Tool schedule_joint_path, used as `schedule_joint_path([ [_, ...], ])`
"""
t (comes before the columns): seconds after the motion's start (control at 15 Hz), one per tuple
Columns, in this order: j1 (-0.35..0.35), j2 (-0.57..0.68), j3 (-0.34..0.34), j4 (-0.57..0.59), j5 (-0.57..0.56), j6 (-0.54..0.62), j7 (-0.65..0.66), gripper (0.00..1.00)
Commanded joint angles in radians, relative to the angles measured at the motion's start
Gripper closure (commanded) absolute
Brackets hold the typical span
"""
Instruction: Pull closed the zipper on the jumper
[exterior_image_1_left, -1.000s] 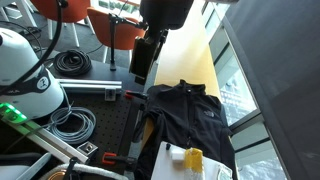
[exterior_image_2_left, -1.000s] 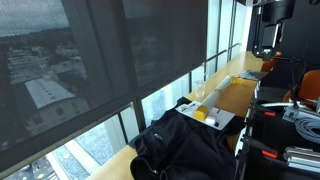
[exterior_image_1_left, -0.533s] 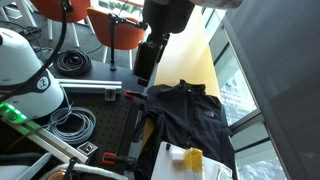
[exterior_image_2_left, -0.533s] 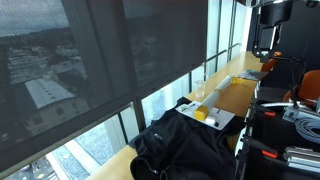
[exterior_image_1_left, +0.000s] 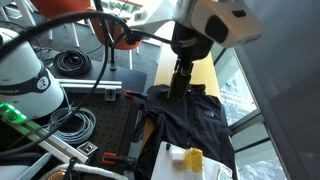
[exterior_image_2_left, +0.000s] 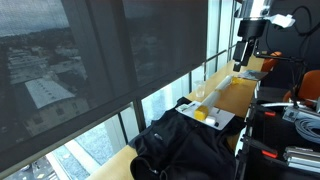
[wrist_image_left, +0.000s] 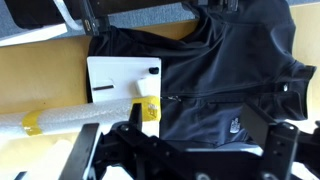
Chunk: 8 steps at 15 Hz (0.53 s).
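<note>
Yellow wood desk (wrist_image_left: 40, 85) is noted carrying the black jumper (exterior_image_1_left: 195, 120), laid rumpled beside a white board (wrist_image_left: 118, 78). The pincer (exterior_image_1_left: 179, 90) is held above the jumper's edge, jaws spread apart. The yellow end of a long roll is seen on the board.

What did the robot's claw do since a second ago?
The claw swung across toward the window and now hangs above one end of the jumper. It is open and has grabbed nothing. The jumper and the long roll stayed put.
</note>
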Motion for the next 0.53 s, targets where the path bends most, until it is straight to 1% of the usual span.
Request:
schedule_joint_path([
  [0.0, 0.01, 0.173, 0.021, 0.106, -0.004, 0.084, 0.005, 0.0],
  [0.2, 0.024, 0.302, 0.032, 0.196, -0.009, 0.115, 0.006, 0.0],
  [0.47, 0.035, 0.484, 0.02, 0.339, -0.015, 0.126, 0.0, 0.0],
])
